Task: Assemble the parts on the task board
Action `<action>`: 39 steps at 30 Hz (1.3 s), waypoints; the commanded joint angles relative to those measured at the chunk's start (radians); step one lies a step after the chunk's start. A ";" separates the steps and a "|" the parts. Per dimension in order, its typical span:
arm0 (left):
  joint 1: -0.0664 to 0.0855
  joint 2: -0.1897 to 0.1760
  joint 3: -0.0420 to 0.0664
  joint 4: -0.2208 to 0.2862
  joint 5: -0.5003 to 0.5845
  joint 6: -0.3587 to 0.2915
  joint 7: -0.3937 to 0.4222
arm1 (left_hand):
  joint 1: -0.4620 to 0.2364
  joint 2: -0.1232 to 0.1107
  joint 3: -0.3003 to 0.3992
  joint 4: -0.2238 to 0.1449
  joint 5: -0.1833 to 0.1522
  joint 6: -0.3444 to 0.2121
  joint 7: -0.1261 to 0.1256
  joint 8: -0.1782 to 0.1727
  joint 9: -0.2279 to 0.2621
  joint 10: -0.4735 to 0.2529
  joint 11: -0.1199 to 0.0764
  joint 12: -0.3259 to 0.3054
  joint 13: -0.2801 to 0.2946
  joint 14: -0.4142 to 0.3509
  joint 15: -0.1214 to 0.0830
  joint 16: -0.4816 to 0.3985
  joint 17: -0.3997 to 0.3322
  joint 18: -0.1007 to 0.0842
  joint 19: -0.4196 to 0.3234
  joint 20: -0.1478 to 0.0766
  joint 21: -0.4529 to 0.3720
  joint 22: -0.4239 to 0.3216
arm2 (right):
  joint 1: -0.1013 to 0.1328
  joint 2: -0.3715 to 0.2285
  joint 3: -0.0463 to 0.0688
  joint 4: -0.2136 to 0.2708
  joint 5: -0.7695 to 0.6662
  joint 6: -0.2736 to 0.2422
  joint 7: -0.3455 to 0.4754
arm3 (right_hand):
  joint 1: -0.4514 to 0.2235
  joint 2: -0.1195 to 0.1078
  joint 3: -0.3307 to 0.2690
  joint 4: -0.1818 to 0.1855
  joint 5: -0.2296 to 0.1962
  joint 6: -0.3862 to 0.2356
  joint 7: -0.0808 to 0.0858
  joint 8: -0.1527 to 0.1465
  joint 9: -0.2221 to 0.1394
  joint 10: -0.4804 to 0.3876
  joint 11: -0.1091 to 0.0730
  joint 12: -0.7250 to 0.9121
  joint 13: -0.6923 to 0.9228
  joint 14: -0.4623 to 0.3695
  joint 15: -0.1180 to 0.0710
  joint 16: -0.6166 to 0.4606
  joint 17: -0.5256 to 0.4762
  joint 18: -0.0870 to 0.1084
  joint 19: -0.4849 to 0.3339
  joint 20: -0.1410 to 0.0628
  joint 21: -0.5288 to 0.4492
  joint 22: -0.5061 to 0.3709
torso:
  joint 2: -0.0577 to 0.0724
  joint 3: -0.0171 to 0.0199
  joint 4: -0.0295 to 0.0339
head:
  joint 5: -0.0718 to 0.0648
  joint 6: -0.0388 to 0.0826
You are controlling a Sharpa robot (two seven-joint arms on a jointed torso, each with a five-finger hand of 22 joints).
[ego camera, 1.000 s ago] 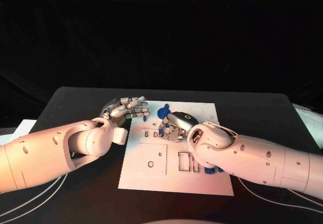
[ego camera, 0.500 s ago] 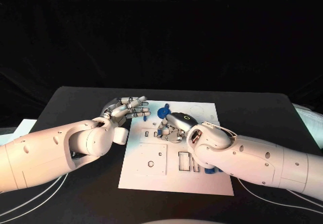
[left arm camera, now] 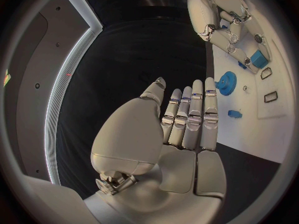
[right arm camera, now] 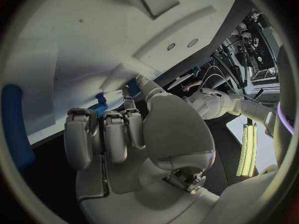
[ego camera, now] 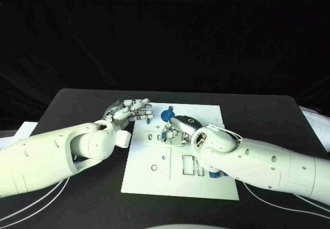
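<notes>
**Two hands over the far half of the task board**

The right hand (ego camera: 177,130) lies palm-down over the far middle of the task board (ego camera: 158,183), its fingers (right arm camera: 106,134) curled in toward the plate. Whether it holds a part cannot be told: the head view hides the fingertips under the hand, and the right wrist view shows a blue toothed piece (right arm camera: 99,104) just beyond the fingers and a blue block at the thumb and finger tips. In the left wrist view the same hand (left arm camera: 233,32) appears with a blue block (left arm camera: 258,58) close by its fingertips; contact cannot be judged.

The left hand (ego camera: 128,111) hovers at the board's far left corner, fingers (left arm camera: 194,117) straight, side by side and empty, palm turned toward the board.

Just far of the right hand, a blue gear (ego camera: 166,116) lies on the board, with a small blue part (ego camera: 152,116) to its left. Further blue parts (ego camera: 217,173) show at the near right, beside the right forearm. The near half of the board carries a raised square plate (ego camera: 154,163) and rectangular slots (ego camera: 188,164). The board rests on the black table (ego camera: 82,102).
</notes>
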 commanded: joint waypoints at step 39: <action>0.001 0.007 0.001 -0.012 -0.002 0.025 -0.001 | 0.002 0.008 -0.001 -0.007 -0.004 -0.003 0.001 -0.004 0.000 -0.006 0.000 -0.002 0.001 0.005 0.004 -0.006 0.002 0.012 0.009 -0.003 -0.004 0.000 | 0.011 -0.092 0.007 0.125 0.054 -0.205 0.108 | 0.032 -0.106 -0.177 0.159 -0.015 -0.317 0.063 -0.023 -0.014 -0.067 0.068 -0.176 0.068 0.088 0.057 -0.007 0.189 -0.012 -0.009 0.049 -0.009 0.028 | -0.002 0.0005 -0.0030 | -0.003 0.012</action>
